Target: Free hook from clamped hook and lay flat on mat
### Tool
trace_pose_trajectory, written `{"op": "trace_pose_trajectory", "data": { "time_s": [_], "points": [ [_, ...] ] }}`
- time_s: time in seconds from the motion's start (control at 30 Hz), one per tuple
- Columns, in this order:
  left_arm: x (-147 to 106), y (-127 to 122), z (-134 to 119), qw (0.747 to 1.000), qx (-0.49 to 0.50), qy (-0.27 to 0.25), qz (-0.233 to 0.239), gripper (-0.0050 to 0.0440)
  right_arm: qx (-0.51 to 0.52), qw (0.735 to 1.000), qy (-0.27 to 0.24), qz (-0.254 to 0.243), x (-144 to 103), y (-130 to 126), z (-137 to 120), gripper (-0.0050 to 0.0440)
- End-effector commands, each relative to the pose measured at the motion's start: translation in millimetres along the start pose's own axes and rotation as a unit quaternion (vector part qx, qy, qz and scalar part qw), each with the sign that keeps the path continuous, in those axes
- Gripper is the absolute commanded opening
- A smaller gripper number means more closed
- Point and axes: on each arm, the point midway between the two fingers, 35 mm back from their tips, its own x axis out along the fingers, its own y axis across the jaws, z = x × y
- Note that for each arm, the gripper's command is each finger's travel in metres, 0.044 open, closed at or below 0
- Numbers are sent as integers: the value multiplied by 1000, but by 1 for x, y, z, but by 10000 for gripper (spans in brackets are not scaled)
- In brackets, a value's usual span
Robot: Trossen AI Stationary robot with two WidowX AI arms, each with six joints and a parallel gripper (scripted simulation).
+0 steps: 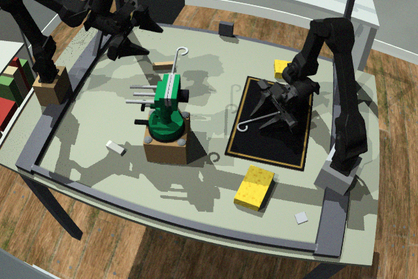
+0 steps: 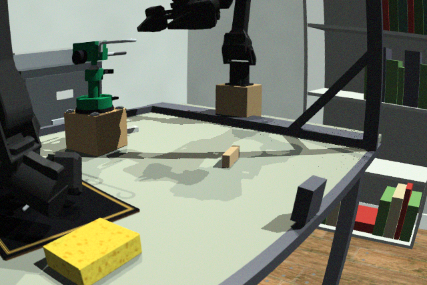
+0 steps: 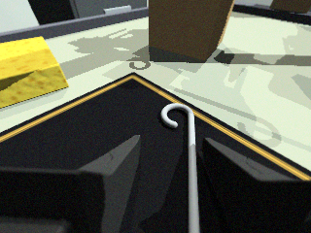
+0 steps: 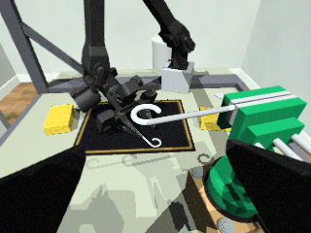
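The loose metal hook (image 1: 260, 117) lies flat on the black mat (image 1: 270, 129), its curl toward the mat's left edge. My left gripper (image 1: 257, 119) is low over the mat and open, with the hook's shaft lying between the parted fingers, as the left wrist view shows (image 3: 191, 160). The second hook (image 1: 175, 61) stands clamped in the green vise (image 1: 167, 100) on its wooden block (image 1: 166, 146), well apart from the mat. My right gripper (image 1: 153, 41) is open and empty, high above the table's far corner; it also shows in the exterior view (image 2: 151, 21).
A yellow sponge (image 1: 255, 186) lies just in front of the mat and another (image 1: 280, 66) behind it. A wooden block (image 1: 162, 65), a white block (image 1: 115, 147), a white tile (image 1: 301, 217) and a dark block (image 1: 226, 28) lie about the table.
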Motion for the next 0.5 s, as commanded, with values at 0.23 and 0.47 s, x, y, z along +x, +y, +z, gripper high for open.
{"op": "trace_pose_trajectory", "data": {
  "time_s": [0.23, 0.47],
  "points": [
    [-2, -4, 4, 1000, -9, 2, -4, 440, 1, 1000, -12, 2, -2, 0, 9, 440],
    [-2, -4, 4, 1000, -9, 2, -4, 440, 1, 1000, -12, 2, -2, 0, 9, 440]
  ]
}}
